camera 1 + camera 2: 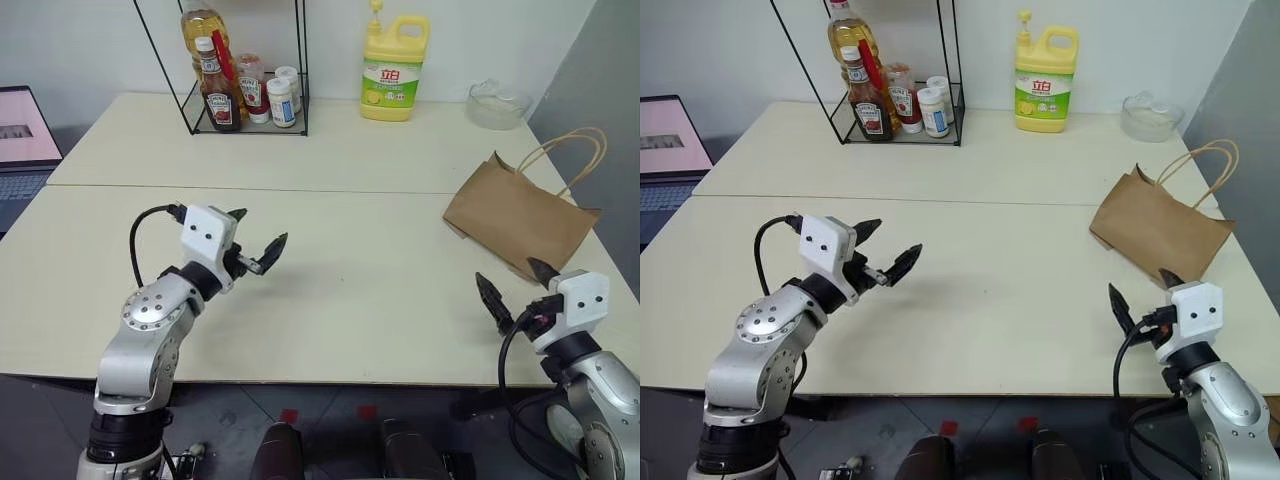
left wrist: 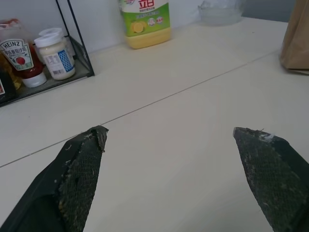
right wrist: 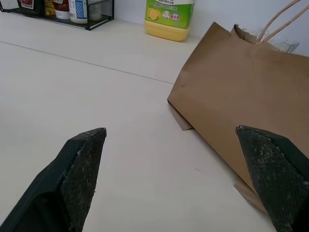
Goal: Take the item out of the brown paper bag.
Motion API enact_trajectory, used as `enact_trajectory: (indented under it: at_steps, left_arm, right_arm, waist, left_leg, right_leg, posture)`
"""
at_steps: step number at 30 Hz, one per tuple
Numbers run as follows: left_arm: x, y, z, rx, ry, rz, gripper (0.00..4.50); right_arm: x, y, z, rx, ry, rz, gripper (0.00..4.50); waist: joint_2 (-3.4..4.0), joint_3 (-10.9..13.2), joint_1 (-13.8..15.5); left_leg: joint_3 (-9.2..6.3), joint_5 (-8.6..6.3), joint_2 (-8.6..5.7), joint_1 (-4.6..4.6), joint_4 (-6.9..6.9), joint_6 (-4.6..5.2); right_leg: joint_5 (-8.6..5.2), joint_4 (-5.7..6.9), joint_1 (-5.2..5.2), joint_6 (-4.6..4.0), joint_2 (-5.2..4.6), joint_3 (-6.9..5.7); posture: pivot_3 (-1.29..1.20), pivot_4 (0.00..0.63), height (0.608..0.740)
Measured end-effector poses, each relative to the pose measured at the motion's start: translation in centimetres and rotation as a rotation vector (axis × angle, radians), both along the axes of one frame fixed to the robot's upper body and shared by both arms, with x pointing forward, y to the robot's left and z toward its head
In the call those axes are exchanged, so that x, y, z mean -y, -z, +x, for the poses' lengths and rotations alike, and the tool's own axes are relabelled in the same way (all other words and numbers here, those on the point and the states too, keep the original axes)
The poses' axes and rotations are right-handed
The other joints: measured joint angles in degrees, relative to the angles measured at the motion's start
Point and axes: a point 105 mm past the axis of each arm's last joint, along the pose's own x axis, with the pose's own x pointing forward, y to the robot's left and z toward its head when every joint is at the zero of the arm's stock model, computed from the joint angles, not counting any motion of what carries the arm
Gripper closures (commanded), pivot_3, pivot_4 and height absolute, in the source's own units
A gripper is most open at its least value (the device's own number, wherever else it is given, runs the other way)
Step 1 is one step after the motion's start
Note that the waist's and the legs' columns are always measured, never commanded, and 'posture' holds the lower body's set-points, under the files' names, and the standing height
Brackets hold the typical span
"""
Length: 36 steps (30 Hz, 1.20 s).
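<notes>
Standing near the table's right edge, the brown paper bag faces both wide claws.

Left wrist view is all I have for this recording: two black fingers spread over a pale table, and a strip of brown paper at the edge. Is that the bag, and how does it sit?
Observer: Yes. The brown paper bag stands upright on the table, handles pointing up.
Operator: Where is the other arm?
Observer: The right gripper hovers just short of the bag's near end, fingers open, holding nothing.
Operator: Can you see the item?
Observer: No; the bag's mouth faces up and nothing pokes out.
Operator: And my own arm?
Observer: The left gripper is open over bare table, well apart from the bag.
</notes>
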Motion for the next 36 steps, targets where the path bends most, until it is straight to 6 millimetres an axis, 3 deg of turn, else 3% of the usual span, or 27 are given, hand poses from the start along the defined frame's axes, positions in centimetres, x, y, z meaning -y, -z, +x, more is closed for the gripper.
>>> enact_trajectory:
  at_steps: [18,32,36]
  left_arm:
    - [0.6,-0.5,0.1,0.015,0.029,-0.004,0.04]
    - [1.5,-0.3,-0.8,-0.022,0.214,-0.007,0.04]
    - [2.2,-1.1,-0.8,-0.019,0.266,-0.026,0.04]
  right_arm:
    - [-0.7,-0.5,0.4,0.024,-0.006,0.006,0.00]
    - [-1.0,-0.2,0.3,0.011,-0.009,0.007,0.00]
    - [-1.0,-0.2,0.3,0.011,-0.007,0.004,0.00]
  waist:
    - [0.00,0.00,0.01]
    - [0.00,0.00,-0.02]
    - [-0.01,0.00,-0.01]
  left_leg:
    - [0.00,0.00,0.00,0.00,0.00,0.00]
    - [0.00,0.00,0.00,0.00,0.00,0.00]
    - [0.00,0.00,0.00,-0.01,0.01,0.00]
  right_leg:
    - [0.00,0.00,0.00,0.00,0.00,0.00]
    - [0.00,0.00,-0.01,0.00,0.00,0.00]
    - [0.00,0.00,0.00,0.00,0.00,0.00]
  posture:
    - [0.00,0.150,0.740]
    - [0.00,0.150,0.740]
    - [0.00,0.150,0.740]
